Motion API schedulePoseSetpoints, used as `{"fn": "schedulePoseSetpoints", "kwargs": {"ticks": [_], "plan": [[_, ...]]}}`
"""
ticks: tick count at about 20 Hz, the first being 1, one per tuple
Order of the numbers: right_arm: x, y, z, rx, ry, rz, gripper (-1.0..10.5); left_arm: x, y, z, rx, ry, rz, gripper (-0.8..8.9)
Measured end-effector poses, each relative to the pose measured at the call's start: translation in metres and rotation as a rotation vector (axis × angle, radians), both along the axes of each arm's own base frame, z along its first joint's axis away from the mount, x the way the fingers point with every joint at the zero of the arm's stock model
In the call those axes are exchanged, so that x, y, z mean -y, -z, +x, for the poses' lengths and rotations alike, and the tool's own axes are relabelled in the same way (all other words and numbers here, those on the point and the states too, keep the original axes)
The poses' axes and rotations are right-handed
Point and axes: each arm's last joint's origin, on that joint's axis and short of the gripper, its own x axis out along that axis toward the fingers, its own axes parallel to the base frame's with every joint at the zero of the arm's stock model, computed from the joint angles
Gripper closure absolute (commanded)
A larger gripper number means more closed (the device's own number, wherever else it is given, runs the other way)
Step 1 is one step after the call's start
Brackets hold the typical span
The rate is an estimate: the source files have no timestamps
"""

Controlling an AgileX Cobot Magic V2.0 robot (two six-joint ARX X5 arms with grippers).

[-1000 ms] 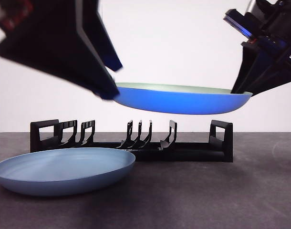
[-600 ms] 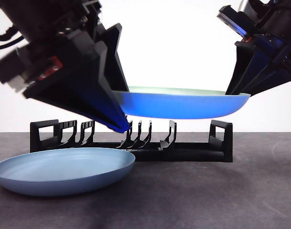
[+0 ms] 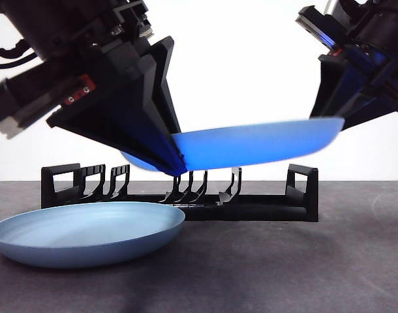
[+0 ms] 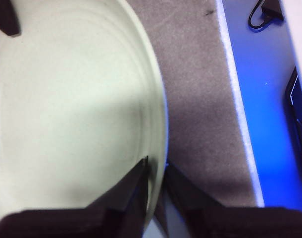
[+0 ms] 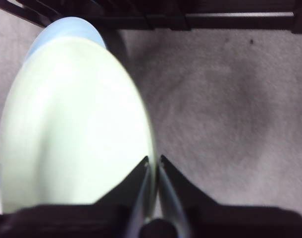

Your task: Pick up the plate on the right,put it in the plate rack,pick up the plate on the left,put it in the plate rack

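A blue plate (image 3: 251, 147) with a pale green inside (image 4: 67, 109) hangs tilted above the black plate rack (image 3: 264, 207), its left end lower. My left gripper (image 3: 176, 166) is shut on its left rim; in the left wrist view the jaws (image 4: 156, 166) straddle the edge. My right gripper (image 3: 329, 120) is shut on the opposite rim, and the right wrist view shows the thin edge of the plate (image 5: 76, 124) pinched between its jaws (image 5: 153, 162). A light blue plate (image 3: 88, 231) lies flat on the table, in front of the rack's left end.
The rack (image 5: 190, 12) runs across the back of the dark grey table, its prongs bare. The light blue plate (image 5: 67, 27) peeks out beyond the held plate. A white table edge (image 4: 235, 99) borders a blue floor with a cable.
The left gripper came down from the upper left and closed on the plate's left rim. The plate has tipped from level, its left end now lower. The right gripper stays put.
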Motion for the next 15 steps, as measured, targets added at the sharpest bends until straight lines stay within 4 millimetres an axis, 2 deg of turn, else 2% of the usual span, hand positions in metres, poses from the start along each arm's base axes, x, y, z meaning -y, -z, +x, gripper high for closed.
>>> {"fn": "schedulePoseSetpoints", "kwargs": {"ticks": [2, 8, 12, 15], "plan": [[0.0, -0.009, 0.002, 0.048, -0.004, 0.009, 6.5, 0.0, 0.0, 0.001, -0.007, -0.03, -0.016, 8.22], [0.011, -0.057, -0.008, 0.382, 0.07, 0.068, 6.6, 0.007, -0.015, 0.011, -0.058, -0.2, -0.252, 8.22], [0.023, -0.087, -0.025, 0.604, 0.226, 0.023, 6.6, 0.0, -0.046, 0.042, -0.083, -0.398, -0.439, 8.22], [0.029, -0.099, -0.036, 0.682, 0.306, 0.001, 6.7, -0.019, -0.076, 0.075, -0.117, -0.519, -0.594, 8.23]]}}
